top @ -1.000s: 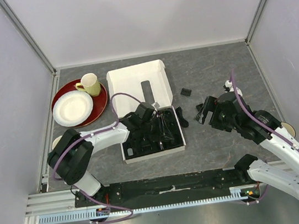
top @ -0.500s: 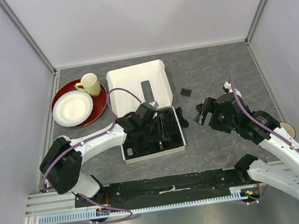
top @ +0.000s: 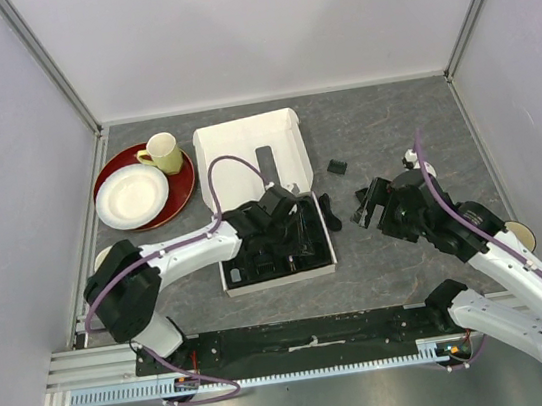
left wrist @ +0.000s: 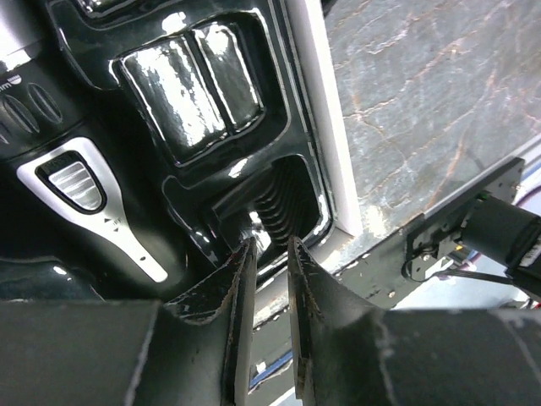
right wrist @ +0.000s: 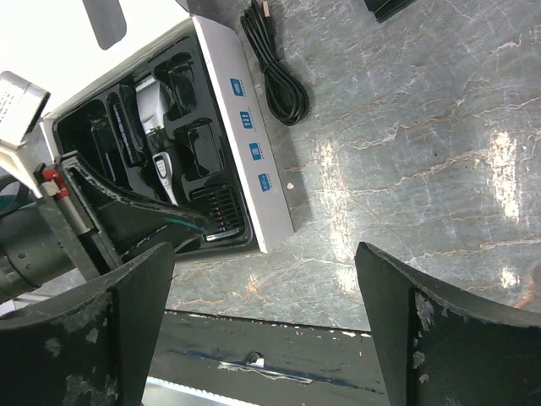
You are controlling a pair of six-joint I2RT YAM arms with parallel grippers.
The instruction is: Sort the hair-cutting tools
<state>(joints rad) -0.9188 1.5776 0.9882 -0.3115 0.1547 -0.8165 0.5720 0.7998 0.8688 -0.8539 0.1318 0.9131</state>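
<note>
The black-and-silver clipper (left wrist: 80, 178) lies in the black moulded tray of the white box (top: 280, 280); it also shows in the right wrist view (right wrist: 155, 118). My left gripper (left wrist: 269, 247) hovers over the tray's near right corner (top: 293, 228), jaws almost together with a narrow empty gap, just above a ribbed comb attachment (left wrist: 283, 199) seated in a pocket. The coiled black cord (right wrist: 275, 59) lies on the table right of the box (top: 328, 209). One comb attachment (top: 337, 166) lies loose further back. My right gripper (right wrist: 262, 262) (top: 365, 206) is wide open and empty, right of the cord.
A red tray (top: 184, 185) with a white plate (top: 132, 196) and a yellow cup (top: 165, 153) stands at the back left. The box's white lid (top: 233, 148) stands open behind the tray. The black front rail (right wrist: 279, 355) runs along the near edge.
My left gripper has turned slightly over the tray. The right arm has barely moved.
</note>
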